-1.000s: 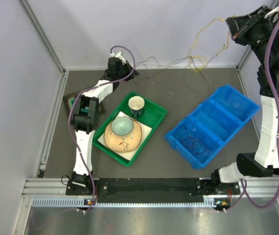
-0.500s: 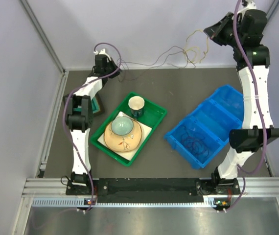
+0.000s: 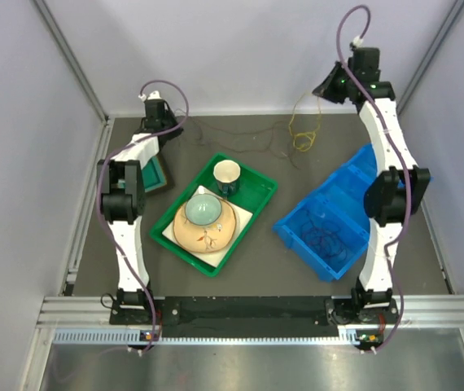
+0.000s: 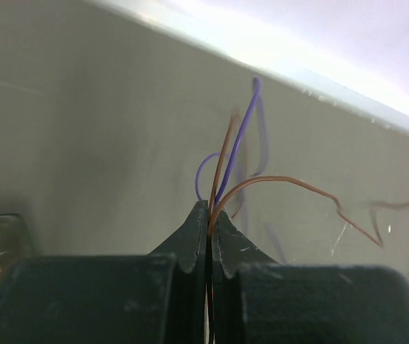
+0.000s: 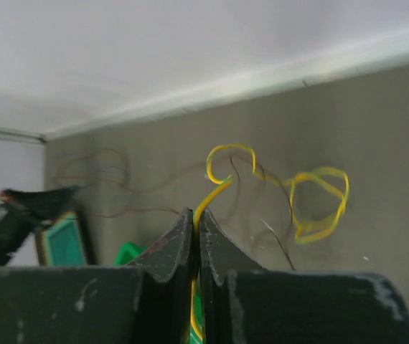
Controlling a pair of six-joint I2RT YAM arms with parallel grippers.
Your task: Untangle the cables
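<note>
Left end effector (image 4: pixel 210 215) grips brown and purple strands, right end effector (image 5: pixel 196 223) a yellow one. The cables (image 3: pixel 301 140) sag between them over the far worktop (image 3: pixel 293 175); we should pull apart slowly, watching for knots.

1. A green tray (image 3: pixel 247 230) sits left of centre on the dark desk (image 3: pixel 240 285).
2. Inside it, a white cup (image 3: pixel 226 173) stands at the far end, and a teal bowl (image 3: pixel 203 211) rests on a tan dish (image 3: pixel 207 238).
3. A blue three-compartment bin (image 3: pixel 358 195) lies to the right.
4. A green-faced square (image 3: pixel 157 173) lies at the far left.
</note>
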